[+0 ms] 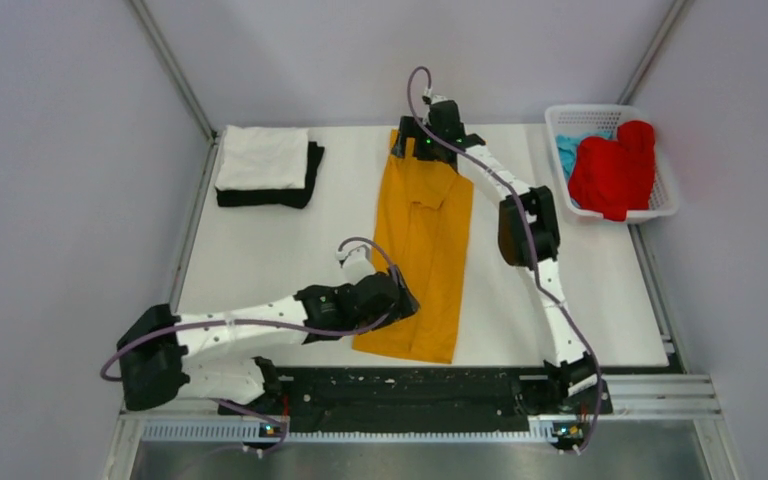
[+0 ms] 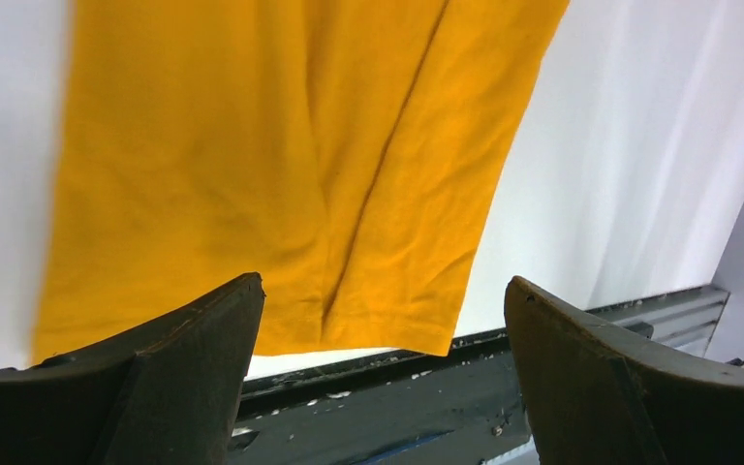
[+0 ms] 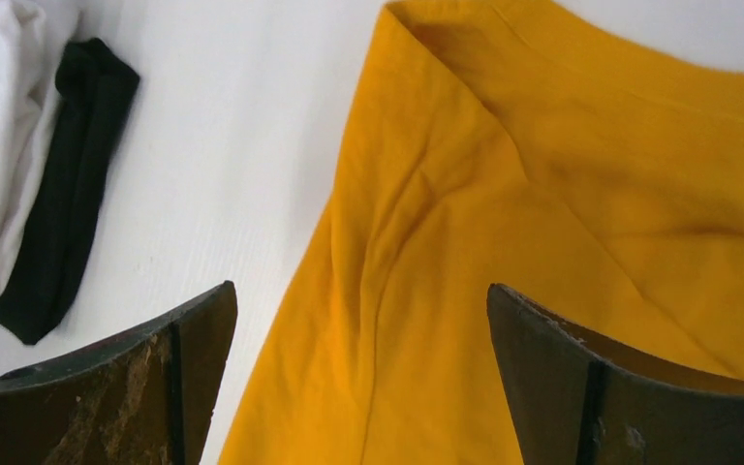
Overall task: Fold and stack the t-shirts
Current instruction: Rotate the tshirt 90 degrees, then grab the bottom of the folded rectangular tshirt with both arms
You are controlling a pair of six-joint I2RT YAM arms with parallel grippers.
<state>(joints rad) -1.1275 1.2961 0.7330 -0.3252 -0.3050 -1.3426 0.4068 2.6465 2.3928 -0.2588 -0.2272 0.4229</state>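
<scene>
The mustard t-shirt (image 1: 425, 250) lies on the white table as a long narrow strip, folded lengthwise, running from the far edge to the near edge. My left gripper (image 1: 407, 297) is open above its near left part; the left wrist view shows the hem end (image 2: 281, 174) between the spread fingers. My right gripper (image 1: 412, 150) is open over the far end; the right wrist view shows the wrinkled cloth (image 3: 504, 242) below it. A folded white shirt (image 1: 262, 157) lies on a folded black shirt (image 1: 302, 188) at the far left. Red (image 1: 615, 170) and light blue (image 1: 568, 150) shirts are in the basket.
A white lattice basket (image 1: 666, 200) stands at the far right edge of the table. A black rail (image 1: 410, 385) runs along the near table edge. Grey walls enclose the table on three sides.
</scene>
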